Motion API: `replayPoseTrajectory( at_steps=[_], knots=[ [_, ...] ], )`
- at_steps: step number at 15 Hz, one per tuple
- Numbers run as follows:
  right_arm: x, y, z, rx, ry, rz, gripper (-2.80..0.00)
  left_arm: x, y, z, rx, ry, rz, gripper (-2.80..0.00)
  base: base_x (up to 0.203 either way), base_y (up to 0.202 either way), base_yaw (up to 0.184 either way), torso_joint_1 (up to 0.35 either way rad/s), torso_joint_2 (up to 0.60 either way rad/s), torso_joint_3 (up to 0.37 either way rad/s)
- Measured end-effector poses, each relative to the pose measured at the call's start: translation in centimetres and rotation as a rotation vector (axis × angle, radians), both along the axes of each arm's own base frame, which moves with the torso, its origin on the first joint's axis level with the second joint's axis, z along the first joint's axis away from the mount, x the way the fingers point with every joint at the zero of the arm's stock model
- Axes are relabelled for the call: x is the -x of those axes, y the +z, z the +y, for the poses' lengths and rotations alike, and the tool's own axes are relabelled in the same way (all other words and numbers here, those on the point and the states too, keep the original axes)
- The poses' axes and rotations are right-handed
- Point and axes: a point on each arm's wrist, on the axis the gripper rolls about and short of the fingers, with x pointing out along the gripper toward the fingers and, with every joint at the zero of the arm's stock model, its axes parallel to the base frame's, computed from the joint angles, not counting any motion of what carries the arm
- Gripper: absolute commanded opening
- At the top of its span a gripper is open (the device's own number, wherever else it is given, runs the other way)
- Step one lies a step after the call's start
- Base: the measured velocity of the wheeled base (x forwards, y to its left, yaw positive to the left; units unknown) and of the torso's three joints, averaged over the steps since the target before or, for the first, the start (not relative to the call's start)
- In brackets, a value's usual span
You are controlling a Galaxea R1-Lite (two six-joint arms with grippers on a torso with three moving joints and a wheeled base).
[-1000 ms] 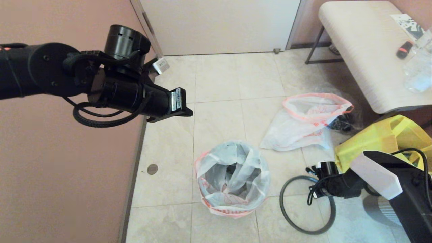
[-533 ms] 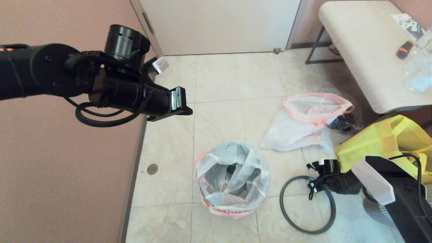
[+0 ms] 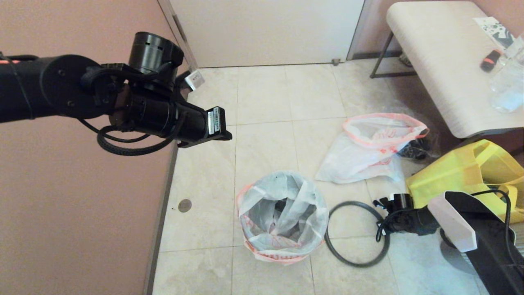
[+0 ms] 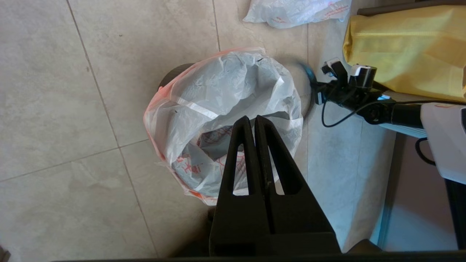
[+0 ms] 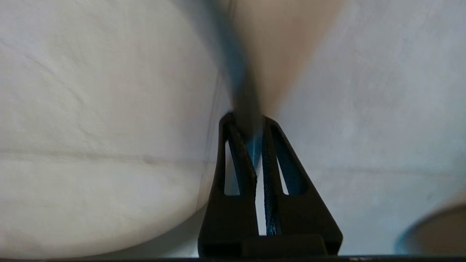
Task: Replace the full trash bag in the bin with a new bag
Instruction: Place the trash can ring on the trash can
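Observation:
The bin stands on the tiled floor, its dark body almost wholly covered by a white bag with an orange rim that lines it and hangs open. The thin dark hoop lies tilted on the floor right of the bin, its left edge touching the bag. My right gripper is low at the hoop's right side and shut on the hoop. My left gripper hangs high above and left of the bin, shut and empty.
Another white bag with an orange rim lies on the floor behind the hoop, dark stuff beside it. A yellow fabric tote sits at right, a pale bench at back right. A pink wall bounds the left.
My right gripper has dragged the hoop leftward across the floor until it touches the bin. The left arm has barely moved.

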Motion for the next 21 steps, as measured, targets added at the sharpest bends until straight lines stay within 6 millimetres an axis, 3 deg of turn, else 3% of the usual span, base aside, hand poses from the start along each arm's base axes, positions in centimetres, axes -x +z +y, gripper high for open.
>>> replayPoseTrajectory(
  at_steps=[3,6,9,14,15,17,19,21],
  knots=[
    [1.6,2.1,0.3,-0.04,-0.046,0.035,-2.8,0.7,0.5,0.0,-0.001,0.001,-0.013,-2.8,0.0,0.0,0.0,0.0,0.0,0.0],
    [4.5,7.1,1.4,-0.07,-0.118,0.037,-2.8,2.0,1.0,-0.6,-0.007,-0.018,-0.027,-2.8,0.0,0.0,0.0,0.0,0.0,0.0],
    [8.8,14.6,2.8,-0.052,-0.165,-0.081,-2.8,4.0,1.9,-1.2,0.006,-0.046,-0.045,-2.8,0.0,0.0,0.0,0.0,0.0,0.0],
    [15.8,29.8,5.6,-0.048,-0.161,-0.545,-2.8,6.6,3.9,-0.4,0.047,-0.063,-0.101,-2.8,0.0,0.0,0.0,0.0,0.0,0.0],
    [17.4,32.8,6.8,-0.054,-0.155,-0.643,-2.8,7.0,4.3,-0.1,0.054,-0.062,-0.114,-2.8,0.0,0.0,0.0,0.0,0.0,0.0],
    [19.6,36.5,10.0,-0.092,-0.125,-0.736,-2.8,7.5,5.0,0.6,0.068,-0.05,-0.136,-2.8,0.0,0.0,0.0,0.0,0.0,0.0],
    [20.2,38.3,13.4,-0.156,-0.075,-0.746,-2.8,7.5,5.6,1.4,0.078,-0.026,-0.156,-2.8,0.0,0.0,0.0,0.0,0.0,0.0],
    [18.9,38.0,17.3,-0.209,-0.029,-0.696,-2.8,7.3,5.8,1.8,0.079,-0.008,-0.164,-2.8,0.0,0.0,0.0,0.0,0.0,0.0]
  ],
)
